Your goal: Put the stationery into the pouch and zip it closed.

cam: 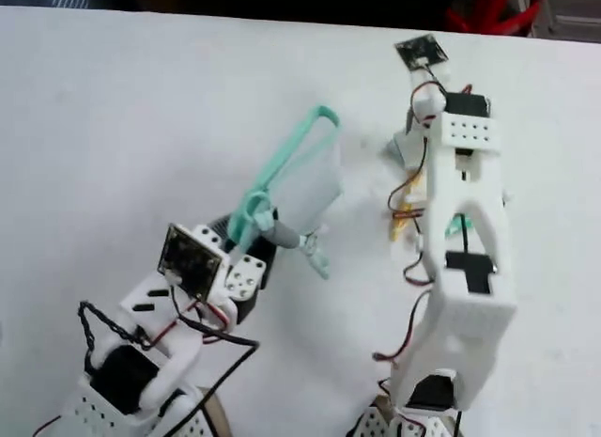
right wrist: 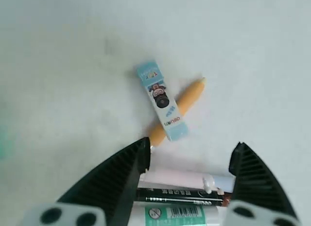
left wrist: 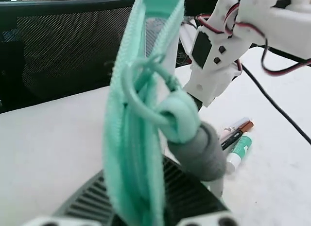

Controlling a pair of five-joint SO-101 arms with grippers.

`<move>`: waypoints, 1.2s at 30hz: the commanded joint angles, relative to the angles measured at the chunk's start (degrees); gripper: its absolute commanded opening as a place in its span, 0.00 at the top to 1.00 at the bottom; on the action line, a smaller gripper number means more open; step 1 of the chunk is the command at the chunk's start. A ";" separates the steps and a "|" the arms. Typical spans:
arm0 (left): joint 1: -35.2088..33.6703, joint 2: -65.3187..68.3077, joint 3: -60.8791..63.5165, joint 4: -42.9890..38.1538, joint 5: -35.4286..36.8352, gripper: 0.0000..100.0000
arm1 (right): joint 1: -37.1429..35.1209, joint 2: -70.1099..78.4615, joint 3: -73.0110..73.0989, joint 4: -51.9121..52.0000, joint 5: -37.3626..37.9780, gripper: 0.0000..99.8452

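HIDDEN: pens [right wrist: 182, 199] cut off at the frame edge; right arm [cam: 465, 221] covers them from above | RIGHT: right gripper [right wrist: 190, 147] spread wide, pens between its jaws, eraser [right wrist: 162, 100] across orange pen [right wrist: 193, 91] just ahead | LEFT: left gripper [cam: 249, 232] clamps pouch [cam: 310, 179] upright.

- One pouch [cam: 312, 181] with a mint-green zip
- One small blue box [right wrist: 163, 100]
- One orange pen [right wrist: 193, 92]
- Three markers [right wrist: 180, 196], side by side
- Two white arms [cam: 467, 258]

high view looks down over table [cam: 113, 127]; wrist views close, sharing pens [left wrist: 237, 133].
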 commanded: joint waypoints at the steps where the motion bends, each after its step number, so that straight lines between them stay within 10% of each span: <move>1: 0.48 0.04 -0.53 -1.49 -0.44 0.98 | 0.31 4.26 -5.89 -0.75 0.26 0.73; 10: 0.13 0.04 -0.18 0.09 -0.62 0.98 | 0.13 15.08 -15.38 -0.84 -2.29 0.74; 19: 0.13 0.04 -0.09 0.00 -0.62 0.98 | 1.10 20.18 -22.33 0.48 -3.87 0.98; 36: 0.13 0.04 1.76 -0.35 -0.62 0.98 | -2.15 -6.99 -28.84 27.47 -3.96 0.98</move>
